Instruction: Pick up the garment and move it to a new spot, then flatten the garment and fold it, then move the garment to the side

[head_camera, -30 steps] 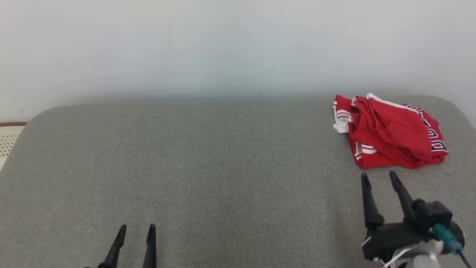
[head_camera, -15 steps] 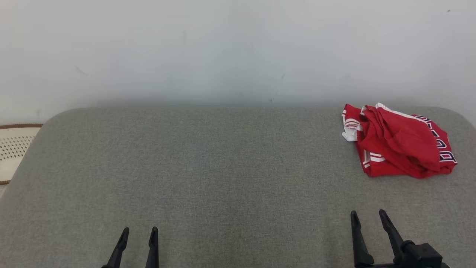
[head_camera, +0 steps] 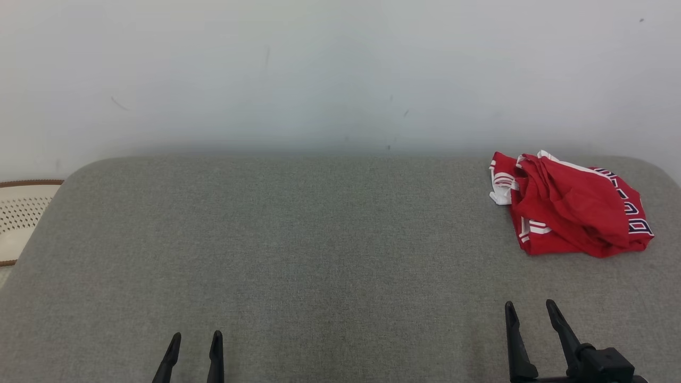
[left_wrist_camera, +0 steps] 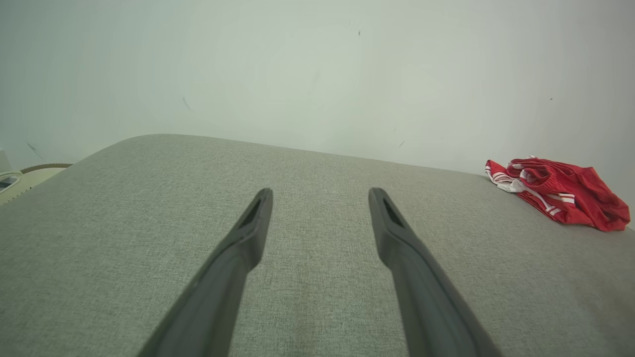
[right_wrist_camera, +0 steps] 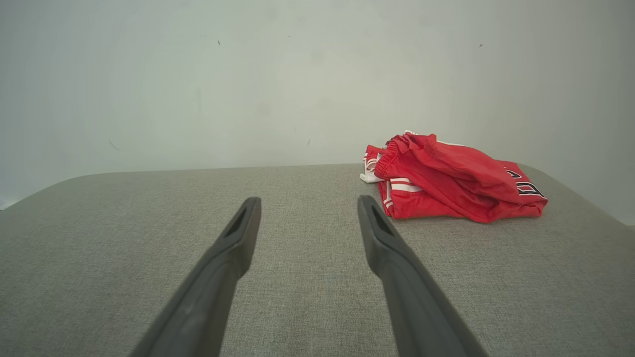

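Having pulled back from the red garment, right hand (fingers apart), left hand likewise spread

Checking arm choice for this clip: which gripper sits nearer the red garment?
The right gripper; the red garment lies just ahead of it, while the left gripper is far across the grey cushion.

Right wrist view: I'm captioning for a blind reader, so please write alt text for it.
A bunched red garment with white stripes lies on a grey cushion, ahead and to the right of the right gripper. The gripper's two dark fingers stand apart, holding nothing; a pale wall rises behind.
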{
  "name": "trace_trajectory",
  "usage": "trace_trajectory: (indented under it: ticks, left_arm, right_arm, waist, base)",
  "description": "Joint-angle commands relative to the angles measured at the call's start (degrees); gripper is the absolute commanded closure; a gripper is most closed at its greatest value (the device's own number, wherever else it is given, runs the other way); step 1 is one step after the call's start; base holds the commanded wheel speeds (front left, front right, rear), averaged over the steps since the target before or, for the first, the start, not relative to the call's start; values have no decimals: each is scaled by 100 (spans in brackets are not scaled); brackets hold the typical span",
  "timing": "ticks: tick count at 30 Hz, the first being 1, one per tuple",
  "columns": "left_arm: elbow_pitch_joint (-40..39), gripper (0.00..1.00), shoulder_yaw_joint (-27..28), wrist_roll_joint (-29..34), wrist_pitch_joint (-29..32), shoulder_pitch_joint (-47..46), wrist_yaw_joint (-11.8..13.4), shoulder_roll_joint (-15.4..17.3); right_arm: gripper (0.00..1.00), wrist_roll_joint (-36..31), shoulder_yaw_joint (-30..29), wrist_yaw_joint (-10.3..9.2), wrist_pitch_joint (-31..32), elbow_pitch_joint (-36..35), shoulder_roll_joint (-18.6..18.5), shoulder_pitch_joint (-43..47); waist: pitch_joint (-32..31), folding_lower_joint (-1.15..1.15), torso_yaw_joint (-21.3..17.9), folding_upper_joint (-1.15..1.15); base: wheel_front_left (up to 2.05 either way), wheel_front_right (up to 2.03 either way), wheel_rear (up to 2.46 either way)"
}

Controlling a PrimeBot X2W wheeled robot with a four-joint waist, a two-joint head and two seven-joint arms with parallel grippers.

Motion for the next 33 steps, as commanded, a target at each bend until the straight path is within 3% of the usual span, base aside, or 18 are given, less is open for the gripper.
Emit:
trace_trajectory:
  ticks: [1,33]
  left_arm:
    - [3,0,3,-54,-28,65,-26,3]
    - [114,0,-99,-159,-26,51,49,108]
  right_arm:
    - [0,27,-9,-4,15,-31,17,17]
    - [0,80,-17,-4,101,-16,17,46]
  waist:
    - [4,0,-2,0]
    - [11,0,-13,0]
  base:
    - [0,0,0]
    - [0,0,0]
